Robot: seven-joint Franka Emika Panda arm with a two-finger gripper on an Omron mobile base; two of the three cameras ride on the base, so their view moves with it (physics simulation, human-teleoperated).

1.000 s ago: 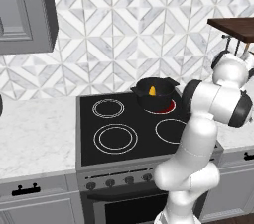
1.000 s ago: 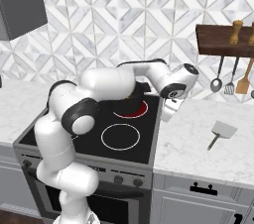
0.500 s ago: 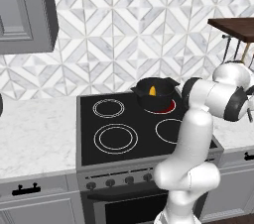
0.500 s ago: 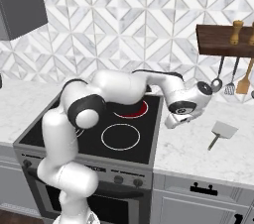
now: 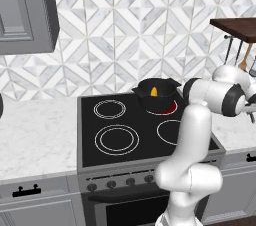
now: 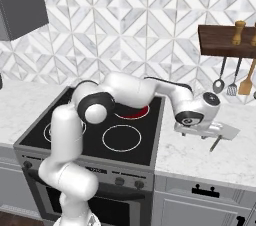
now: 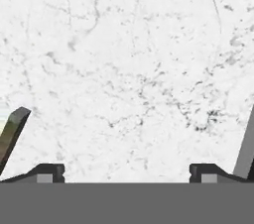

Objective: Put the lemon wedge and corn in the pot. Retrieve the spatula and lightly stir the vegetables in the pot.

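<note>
One tool to fetch: spatula (image 6: 227, 132), right of centre in the right base view, lying flat on the marble counter (image 6: 200, 162) beside the stove (image 6: 100, 135).
Handling: likely light and stiff; thin flat blade hard to pinch off the counter, slim dark handle (image 6: 215, 144) the better hold, taken across its width near the blade end; smooth handle may slip or swivel if gripped far from the blade.
Pincer: gripper (image 7: 127, 171) with tips set wide apart at the bottom corners of the hand view, nothing between them, bare marble ahead.
Relative place: hand low over the counter in the right base view, blade peeking out just right of it, handle sloping down-left below; touching or merely close cannot be told.
Pot (image 5: 156, 92): upper centre of the left base view, on the glowing rear burner, yellow-orange vegetables (image 5: 154, 91) inside, well apart from the hand.
</note>
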